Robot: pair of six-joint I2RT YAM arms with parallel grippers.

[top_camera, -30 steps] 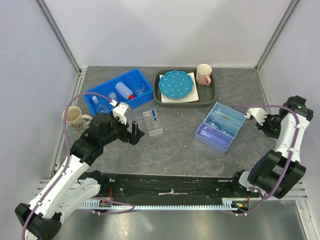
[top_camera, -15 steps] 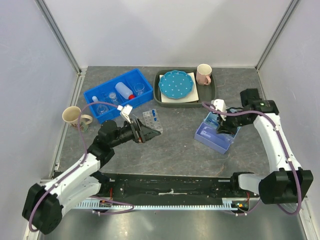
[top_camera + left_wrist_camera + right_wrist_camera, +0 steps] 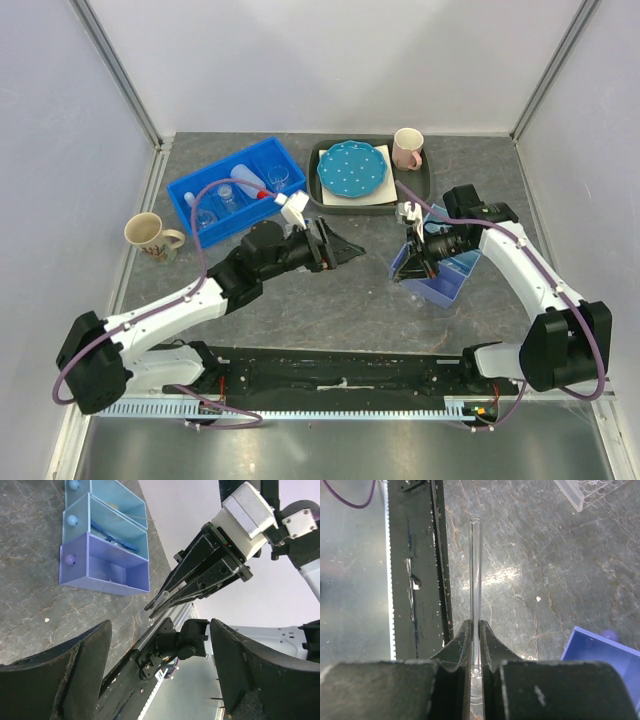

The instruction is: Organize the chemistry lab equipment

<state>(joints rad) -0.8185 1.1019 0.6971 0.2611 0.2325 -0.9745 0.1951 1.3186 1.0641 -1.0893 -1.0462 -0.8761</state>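
Note:
My right gripper (image 3: pixel 476 625) is shut on a thin clear glass test tube (image 3: pixel 476 570), which sticks straight out past its fingertips above the table. From the left wrist view the same tube (image 3: pixel 156 602) juts from the right gripper (image 3: pixel 167 597). In the top view the right gripper (image 3: pixel 403 271) hangs at the near left corner of the drawer box. My left gripper (image 3: pixel 160 675) is open and holds nothing, pointing right at mid-table (image 3: pixel 352 249). The white test-tube rack (image 3: pixel 590 490) shows only as a corner. The squeeze bottle (image 3: pixel 248 180) and glass beakers (image 3: pixel 278 177) lie in the blue bin (image 3: pixel 190 190).
A pale blue and purple drawer box (image 3: pixel 105 555) stands right of centre, with a blue item in its middle compartment. A dark tray (image 3: pixel 425 185) at the back carries the dotted plate (image 3: pixel 352 168) and pink mug (image 3: pixel 407 147). A beige mug (image 3: pixel 147 234) stands far left.
My left arm has swung right over the rack to mid-table, its jaws slightly narrower. The right arm has come in from the far right to the drawer box's near corner.

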